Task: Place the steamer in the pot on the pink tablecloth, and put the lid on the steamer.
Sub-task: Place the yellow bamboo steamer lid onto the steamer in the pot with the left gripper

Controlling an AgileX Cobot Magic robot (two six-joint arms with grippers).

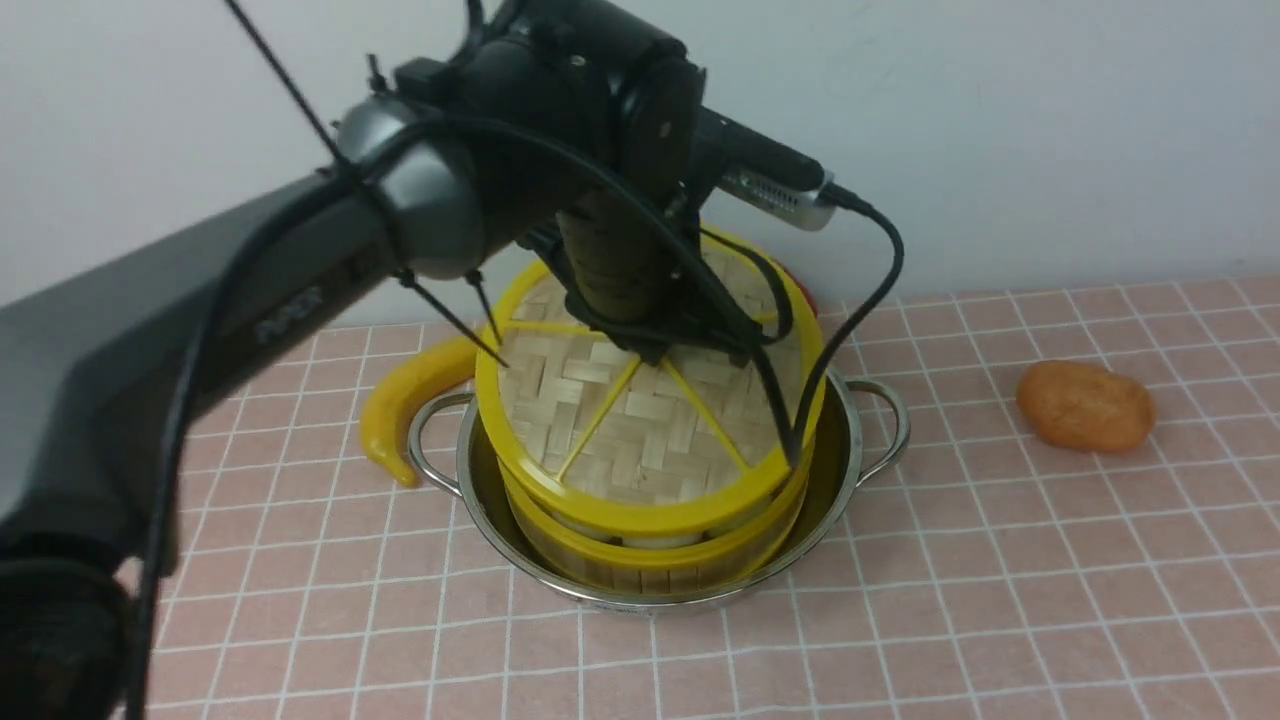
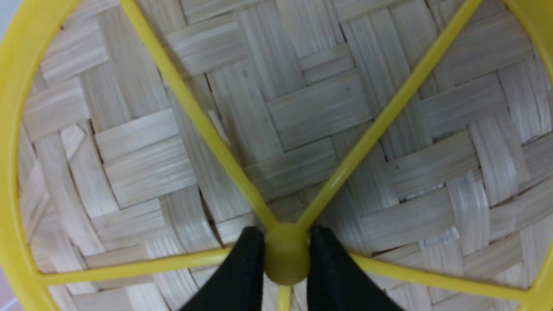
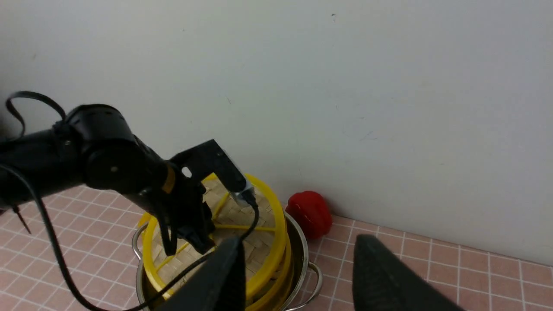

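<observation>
Steamer (image 1: 650,560) sat inside the pot (image 1: 838,470), and the pot stood on the pink tablecloth (image 1: 1000,580) covering the desk, so the first half looked done. Lid (image 1: 640,420) was over the steamer, held by the left fingers (image 2: 242,276). They pinched the small yellow centre knob (image 2: 286,255) where the spokes met, one finger on each side. In the front view the lid was tilted, far edge higher. Its near edge was low by the steamer rim, with something pale showing in the gap. It was not seated flat, and whether the near edge touched could not be told. Right fingers (image 3: 389,280) were spread apart and empty, back from the pot. Handling, as a judgement: the lid looked light and stiff, woven bamboo in a hard rim, unlikely to flex or break. The knob was small, round and smooth, so the lid could swivel or slip in a two-sided pinch. The knob was probably the best hold all the same, since it is centred and keeps the rim free to seat. Lid and steamer rims looked close in width, so it wanted levelling and centring before release. The shiny pot might slide on the cloth if nudged sideways. Other items: yellow curved vegetable (image 1: 410,400) just beside the pot's left handle, orange lump (image 1: 1085,405) well apart on the right, red pepper (image 3: 309,214) behind the pot by the wall.
</observation>
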